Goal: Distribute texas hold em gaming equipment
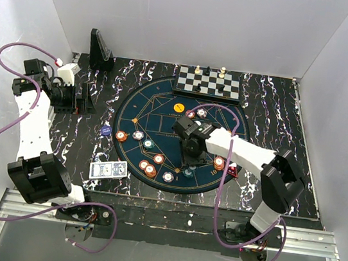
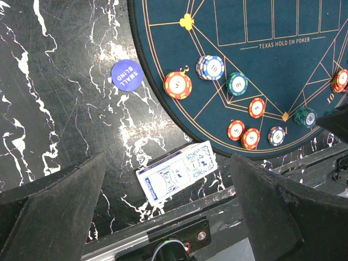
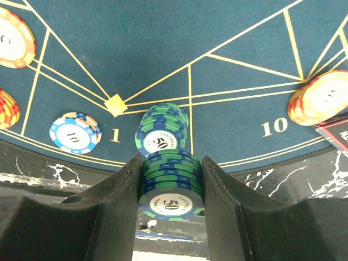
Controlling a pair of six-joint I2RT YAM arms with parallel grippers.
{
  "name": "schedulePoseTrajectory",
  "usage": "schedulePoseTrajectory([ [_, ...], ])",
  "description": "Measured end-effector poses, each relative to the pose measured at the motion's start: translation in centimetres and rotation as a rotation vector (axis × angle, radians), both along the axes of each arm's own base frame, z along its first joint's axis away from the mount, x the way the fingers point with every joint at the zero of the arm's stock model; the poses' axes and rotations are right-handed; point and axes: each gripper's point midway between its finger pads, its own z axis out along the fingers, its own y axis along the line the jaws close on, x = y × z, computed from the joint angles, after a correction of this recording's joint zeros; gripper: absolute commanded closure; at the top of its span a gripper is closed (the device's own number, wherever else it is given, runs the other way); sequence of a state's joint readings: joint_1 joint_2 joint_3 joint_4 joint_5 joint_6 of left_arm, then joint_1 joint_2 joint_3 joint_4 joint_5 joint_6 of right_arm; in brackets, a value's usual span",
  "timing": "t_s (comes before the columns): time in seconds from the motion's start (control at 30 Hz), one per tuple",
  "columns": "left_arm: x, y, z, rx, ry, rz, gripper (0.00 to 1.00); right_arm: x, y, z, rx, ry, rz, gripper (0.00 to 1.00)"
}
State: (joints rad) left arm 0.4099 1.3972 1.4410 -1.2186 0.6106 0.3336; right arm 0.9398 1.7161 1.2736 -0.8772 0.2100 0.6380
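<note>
gripping green chip stack (image 3: 171, 187) – right claw (image 3: 169, 190) | left claw (image 2: 163, 217) wide – fingertips in view

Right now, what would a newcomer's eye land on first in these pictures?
First, the right hand clamped on a stack of green 50 chips, right beside a second green stack at the near rim of the round poker mat. Next, the chips scattered over that mat, and the small chessboard at its far edge. Off the mat's left side lie a blue Small Blind disc and some cards, under the open left hand.

Green chip stack (image 3: 169, 185) between fingers
</note>
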Motion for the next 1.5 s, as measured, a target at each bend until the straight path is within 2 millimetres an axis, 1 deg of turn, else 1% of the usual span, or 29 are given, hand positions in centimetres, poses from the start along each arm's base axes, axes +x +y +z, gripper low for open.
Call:
schedulePoseTrajectory([
  [0.1,0.0,0.0,0.0,0.0,0.0,0.0,0.0,1.2,-0.4,1.2,0.014,-0.017,-0.018,0.79],
  [0.13,0.0,0.0,0.0,0.0,0.0,0.0,0.0,1.9,-0.7,1.6,0.019,-0.023,-0.034,0.79],
  [0.2,0.0,0.0,0.0,-0.001,0.0,0.0,0.0,4.1,-1.6,2.6,0.031,-0.043,-0.083,0.79],
  [0.23,0.0,0.0,0.0,-0.001,0.0,0.0,0.0,5.4,-2.2,3.2,0.039,-0.055,-0.114,0.8],
  [0.3,0.0,0.0,0.0,-0.001,0.002,0.0,0.0,8.7,-3.3,4.6,0.062,-0.091,-0.183,0.8],
  [0.33,0.0,0.0,-0.1,-0.002,0.003,0.0,0.0,10.7,-3.9,5.3,0.074,-0.114,-0.224,0.81],
  [0.4,0.1,0.0,-0.2,-0.003,0.006,0.001,0.0,14.3,-4.9,6.1,0.085,-0.151,-0.284,0.81],
  [0.47,0.1,0.0,-0.3,-0.004,0.01,0.001,0.0,17.5,-6.0,6.1,0.085,-0.177,-0.336,0.81],
  [0.53,0.1,0.1,-0.4,-0.006,0.016,0.001,0.0,20.2,-6.8,5.3,0.072,-0.184,-0.366,0.81],
  [0.6,0.2,0.1,-0.6,-0.008,0.022,0.001,0.0,22.2,-7.2,3.9,0.059,-0.176,-0.386,0.81],
  [0.67,0.3,0.2,-0.8,-0.008,0.029,0.002,0.0,23.6,-7.5,2.5,0.051,-0.159,-0.395,0.81],
  [0.73,0.3,0.2,-0.9,-0.009,0.035,0.003,0.0,24.6,-7.8,1.0,0.039,-0.141,-0.4,0.81],
  [0.8,0.3,0.3,-1.1,-0.008,0.04,0.004,0.0,25.2,-8.1,-0.4,0.025,-0.12,-0.404,0.81],
  [0.87,0.3,0.4,-1.1,-0.005,0.04,0.003,0.0,25.7,-8.2,-1.4,0.021,-0.106,-0.406,0.81],
  [0.93,0.3,0.4,-1.1,-0.003,0.04,0.003,0.0,26.3,-8.2,-1.9,0.021,-0.103,-0.402,0.78],
  [0.97,0.3,0.4,-1.1,-0.001,0.04,0.004,0.0,26.7,-8.2,-2.1,0.024,-0.104,-0.4,0.76],
  [1.03,0.4,0.5,-1.2,0.005,0.039,0.007,0.0,27.3,-7.9,-2.2,0.034,-0.109,-0.396,0.67],
  [1.17,0.7,0.7,-1.1,0.011,0.029,0.012,0.0,28.3,-7.4,-1.8,0.053,-0.129,-0.393,0.4],
  [1.23,0.7,0.7,-1.1,0.01,0.029,0.013,0.0,28.6,-7.3,-1.7,0.056,-0.135,-0.394,0.32],
  [1.33,0.7,0.7,-1.1,0.01,0.029,0.013,0.0,28.7,-7.3,-1.6,0.058,-0.138,-0.394,0.22],
  [1.37,0.7,0.7,-1.1,0.01,0.029,0.013,0.0,28.7,-7.3,-1.6,0.057,-0.139,-0.393,0.2],
  [1.5,0.6,0.7,-1.0,0.012,0.025,0.013,0.0,28.6,-7.5,-1.7,0.047,-0.135,-0.392,0.18],
])
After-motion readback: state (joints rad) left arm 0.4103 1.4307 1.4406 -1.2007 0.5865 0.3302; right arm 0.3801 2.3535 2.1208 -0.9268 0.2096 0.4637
